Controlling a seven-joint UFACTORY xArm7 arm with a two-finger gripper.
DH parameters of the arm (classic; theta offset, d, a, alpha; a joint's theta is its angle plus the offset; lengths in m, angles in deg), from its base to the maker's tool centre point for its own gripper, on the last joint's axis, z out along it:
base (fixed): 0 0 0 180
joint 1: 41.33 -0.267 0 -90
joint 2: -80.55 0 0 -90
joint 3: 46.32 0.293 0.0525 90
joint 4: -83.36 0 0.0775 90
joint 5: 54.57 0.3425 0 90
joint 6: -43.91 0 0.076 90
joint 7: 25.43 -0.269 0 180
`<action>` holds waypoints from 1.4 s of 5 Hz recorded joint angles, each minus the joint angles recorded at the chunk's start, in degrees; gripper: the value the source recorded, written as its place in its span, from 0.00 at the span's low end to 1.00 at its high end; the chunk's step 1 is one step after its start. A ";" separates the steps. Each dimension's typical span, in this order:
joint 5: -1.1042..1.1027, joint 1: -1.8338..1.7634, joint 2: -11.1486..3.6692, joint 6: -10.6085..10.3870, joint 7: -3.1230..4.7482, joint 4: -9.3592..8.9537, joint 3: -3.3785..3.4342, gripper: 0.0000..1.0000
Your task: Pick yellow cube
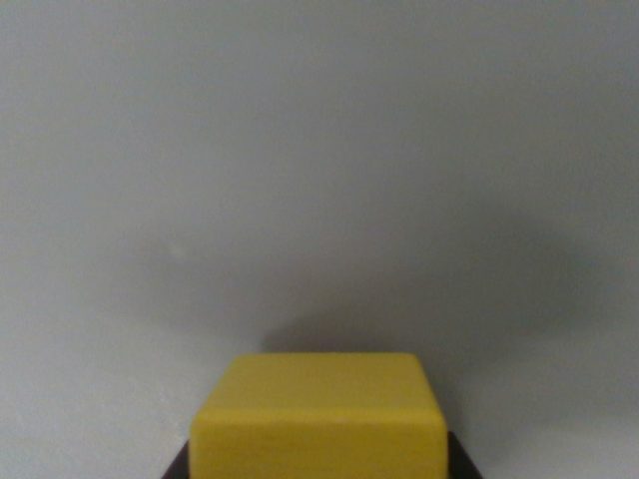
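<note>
Yellow cube (319, 419) seen at frame bottom, over plain grey surface (319, 150). Flanked by dark finger tips (176, 465). Pincer (319, 469) state impossible to tell.

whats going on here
This is the view from a robot arm's wrist camera. A yellow cube sits at the bottom centre of the picture, with dark pincer parts showing at both of its lower corners, so it looks held or about to be. Whether the pincer is really shut on it cannot be told. Behind it is only a plain grey surface.
</note>
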 joint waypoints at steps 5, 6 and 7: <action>-0.23 -0.01 1.01 2.64 -0.30 1.64 -0.04 1.00; -0.39 -0.01 1.66 4.33 -0.49 2.69 -0.06 1.00; -0.39 -0.01 1.66 4.33 -0.49 2.69 -0.06 1.00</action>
